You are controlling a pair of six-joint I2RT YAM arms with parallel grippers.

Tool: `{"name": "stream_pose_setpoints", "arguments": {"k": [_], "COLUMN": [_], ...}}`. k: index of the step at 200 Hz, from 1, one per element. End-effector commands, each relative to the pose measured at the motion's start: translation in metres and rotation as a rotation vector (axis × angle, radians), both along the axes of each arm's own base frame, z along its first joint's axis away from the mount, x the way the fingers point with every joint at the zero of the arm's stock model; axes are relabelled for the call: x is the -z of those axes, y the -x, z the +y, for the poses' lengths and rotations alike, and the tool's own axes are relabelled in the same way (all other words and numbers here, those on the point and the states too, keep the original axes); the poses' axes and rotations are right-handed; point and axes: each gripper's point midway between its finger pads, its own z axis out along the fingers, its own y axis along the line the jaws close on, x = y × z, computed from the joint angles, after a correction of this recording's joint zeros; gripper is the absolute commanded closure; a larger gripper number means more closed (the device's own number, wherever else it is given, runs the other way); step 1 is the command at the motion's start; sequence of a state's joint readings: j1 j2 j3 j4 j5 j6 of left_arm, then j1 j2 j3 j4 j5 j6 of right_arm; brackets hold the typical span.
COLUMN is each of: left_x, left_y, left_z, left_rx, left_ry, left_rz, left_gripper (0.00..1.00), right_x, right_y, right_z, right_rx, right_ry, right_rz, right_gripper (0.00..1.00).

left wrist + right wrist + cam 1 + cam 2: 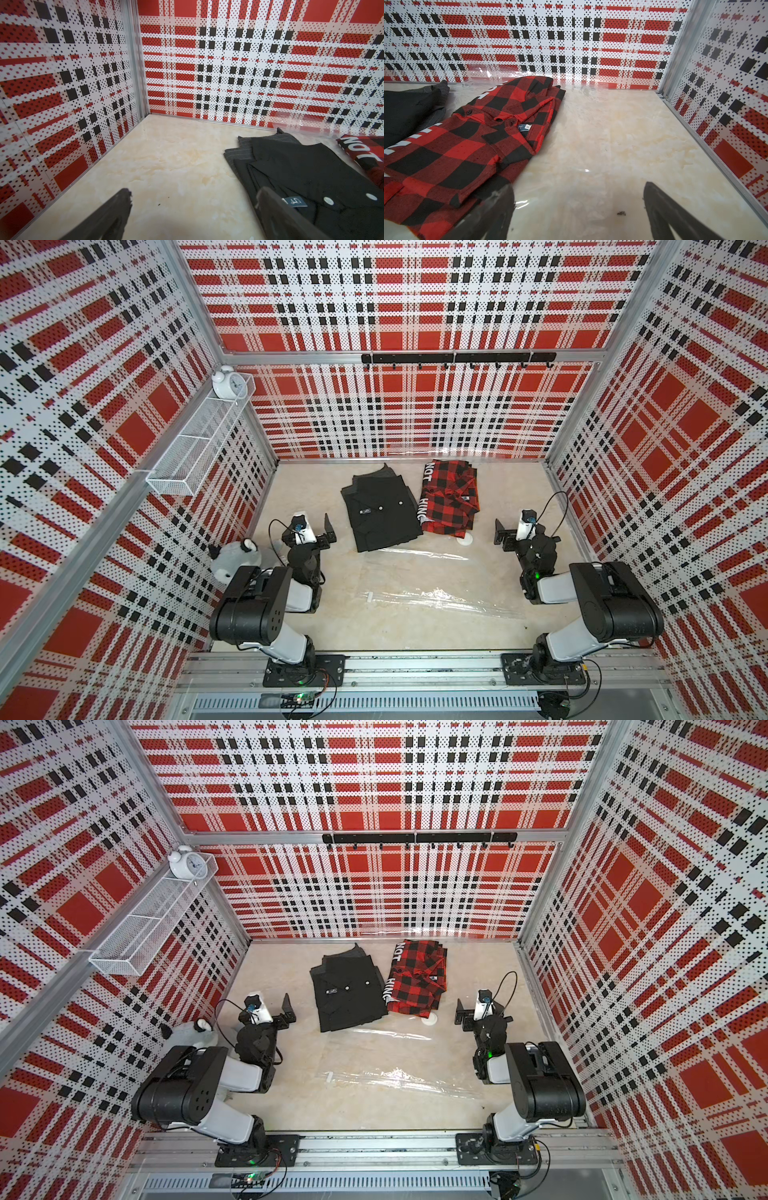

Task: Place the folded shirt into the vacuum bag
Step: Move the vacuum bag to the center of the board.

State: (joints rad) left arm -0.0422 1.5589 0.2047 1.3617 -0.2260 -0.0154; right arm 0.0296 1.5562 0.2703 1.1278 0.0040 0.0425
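Fabric of the folded black button-front shirt [380, 510] looks soft and floppy; pinch its 6 o'clock edge. The clear crinkly plastic vacuum bag [440, 605] looks slippery; left gripper [329, 533] and right gripper [501, 536] gape, empty.

Two shirts [380, 510] [451, 497], one bag [436, 601], two claws [329, 533] [501, 536]

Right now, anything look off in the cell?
The vacuum bag lies crinkled, and its far end curls up the back wall. A plush toy sits wedged beside the left arm, which is odd for a shirt-bagging setup.
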Motion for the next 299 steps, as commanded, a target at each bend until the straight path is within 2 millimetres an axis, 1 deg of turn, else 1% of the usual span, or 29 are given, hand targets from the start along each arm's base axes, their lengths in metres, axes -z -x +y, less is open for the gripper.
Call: {"name": "stream_pose_setpoints", "arguments": {"k": [1, 12, 28, 53, 56, 68, 82, 101, 102, 103, 104, 106, 107, 109, 112, 121, 136, 144, 158, 170, 187, 202, 212, 222, 232, 256, 281, 293, 299], "left_x": [-0.013, -0.023, -0.035, -0.060, -0.064, -0.080, -0.098, -0.121, -0.123, -0.125, -0.126, -0.129, -0.130, -0.133, -0.137, -0.150, -0.171, -0.179, -0.184, -0.179, -0.168, -0.149, -0.140, -0.136, -0.123, -0.090, -0.050, -0.035, -0.034], "left_y": [0.010, 0.020, 0.032, 0.053, 0.056, 0.067, 0.074, 0.083, 0.084, 0.084, 0.084, 0.085, 0.086, 0.086, 0.088, 0.091, 0.095, 0.095, 0.090, 0.082, 0.071, 0.063, 0.055, 0.043, 0.026, -0.010, -0.036, -0.046, -0.052], "left_z": [-0.001, 0.004, 0.004, -0.014, -0.022, -0.034, -0.042, -0.056, -0.058, -0.059, -0.060, -0.063, -0.064, -0.068, -0.073, -0.091, -0.121, -0.131, -0.144, -0.148, -0.133, -0.114, -0.113, -0.117, -0.122, -0.138, -0.153, -0.160, -0.167], "left_rx": [-0.034, -0.077, -0.115, -0.108, -0.083, -0.057, -0.041, -0.011, -0.005, -0.001, 0.004, 0.014, 0.020, 0.033, 0.056, 0.144, 0.301, 0.361, 0.427, 0.430, 0.354, 0.284, 0.310, 0.367, 0.386, 0.377, 0.354, 0.319, 0.306], "left_ry": [-0.020, -0.016, -0.030, -0.103, -0.108, -0.114, -0.082, -0.014, -0.009, -0.006, -0.003, 0.006, 0.009, 0.016, 0.025, 0.051, 0.105, 0.141, 0.169, 0.163, 0.239, 0.360, 0.400, 0.440, 0.446, 0.410, 0.390, 0.345, 0.316], "left_rz": [-0.051, -0.089, -0.117, -0.184, -0.201, -0.257, -0.313, -0.371, -0.375, -0.379, -0.381, -0.388, -0.391, -0.397, -0.406, -0.427, -0.440, -0.428, -0.373, -0.294, -0.232, -0.200, -0.175, -0.140, -0.061, 0.126, 0.285, 0.356, 0.376], "left_gripper": [0.02, 0.02, 0.02, 0.02, 0.02, 0.02, 0.02, 0.02, 0.02, 0.02, 0.02, 0.02, 0.02, 0.02, 0.02, 0.02, 0.02, 0.02, 0.02, 0.02, 0.02, 0.02, 0.02, 0.02, 0.02, 0.02, 0.02, 0.02, 0.02], "right_x": [-0.008, -0.011, -0.027, -0.050, -0.054, -0.076, -0.102, -0.130, -0.140, -0.140, -0.152, -0.152, -0.162, -0.149, -0.148, -0.160, -0.171, -0.174, -0.178, -0.175, -0.168, -0.161, -0.154, -0.146, -0.136, -0.105, -0.084, -0.073, -0.067], "right_y": [-0.006, -0.002, 0.006, 0.015, 0.016, 0.028, 0.043, 0.052, 0.054, 0.054, 0.057, 0.057, 0.059, 0.055, 0.054, 0.055, 0.055, 0.055, 0.052, 0.050, 0.045, 0.038, 0.031, 0.025, 0.019, 0.002, -0.010, -0.016, -0.020], "right_z": [-0.003, -0.004, -0.007, -0.009, -0.008, -0.003, 0.001, 0.008, 0.008, 0.008, 0.008, 0.008, 0.008, 0.009, 0.010, 0.013, 0.016, 0.019, 0.022, 0.029, 0.048, 0.062, 0.071, 0.077, 0.082, 0.080, 0.084, 0.088, 0.090], "right_rx": [0.008, 0.012, 0.052, 0.078, 0.078, 0.070, 0.068, 0.025, 0.021, 0.021, 0.019, 0.019, 0.018, 0.017, 0.012, 0.001, -0.002, -0.014, -0.028, -0.061, -0.177, -0.259, -0.298, -0.329, -0.344, -0.296, -0.284, -0.269, -0.262], "right_ry": [0.005, 0.011, 0.022, 0.030, 0.031, 0.031, -0.027, -0.149, -0.153, -0.153, -0.157, -0.157, -0.161, -0.207, -0.228, -0.260, -0.291, -0.282, -0.290, -0.315, -0.374, -0.411, -0.425, -0.433, -0.443, -0.451, -0.457, -0.441, -0.431], "right_rz": [-0.030, -0.049, -0.087, -0.112, -0.124, -0.210, -0.305, -0.329, -0.357, -0.357, -0.393, -0.393, -0.419, -0.347, -0.318, -0.282, -0.173, -0.125, -0.093, -0.059, -0.021, 0.034, 0.085, 0.128, 0.169, 0.280, 0.343, 0.399, 0.435], "right_gripper": [0.00, 0.00, 0.00, 0.00, 0.00, 0.00, 0.00, 0.00, 0.00, 0.00, 0.00, 0.00, 0.00, 0.00, 0.00, 0.00, 0.00, 0.00, 0.00, 0.00, 0.00, 0.00, 0.00, 0.00, 0.00, 0.00, 0.00, 0.00, 0.00]}}
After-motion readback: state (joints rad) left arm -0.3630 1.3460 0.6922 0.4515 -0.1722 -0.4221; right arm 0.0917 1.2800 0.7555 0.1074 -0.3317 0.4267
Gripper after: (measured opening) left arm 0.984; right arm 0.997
